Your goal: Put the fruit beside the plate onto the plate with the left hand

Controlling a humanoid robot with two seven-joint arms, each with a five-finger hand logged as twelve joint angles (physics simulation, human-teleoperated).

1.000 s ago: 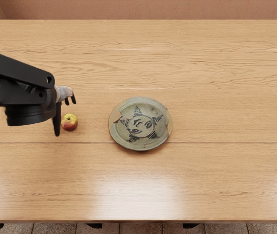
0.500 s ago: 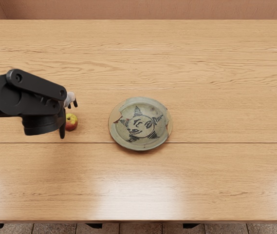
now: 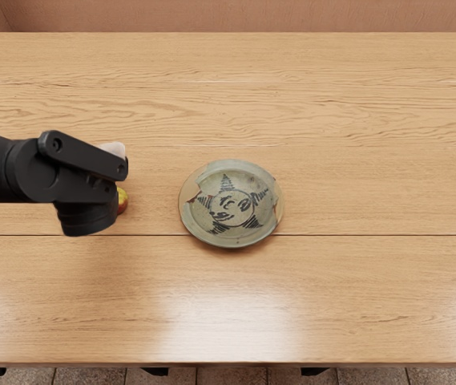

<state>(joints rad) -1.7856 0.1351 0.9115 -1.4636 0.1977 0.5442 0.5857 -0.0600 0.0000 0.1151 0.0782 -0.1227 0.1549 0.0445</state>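
Across the broad wooden table [image 3: 332, 96], the black left arm [image 3: 19, 170] hangs just left of the round grey-green painted ceramic plate [image 3: 272, 218]. The small red-yellow apple [image 3: 123, 200] peeks out beneath it, off the plate. The left hand [image 3: 113, 149] is mostly hidden, so its grip cannot be told. This looks like the grasping step; next comes a secure hold, then a lift rightward.

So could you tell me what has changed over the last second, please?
The left hand moved right, and its arm now covers most of the apple; a grasp cannot be seen. The apple and the plate stayed put.
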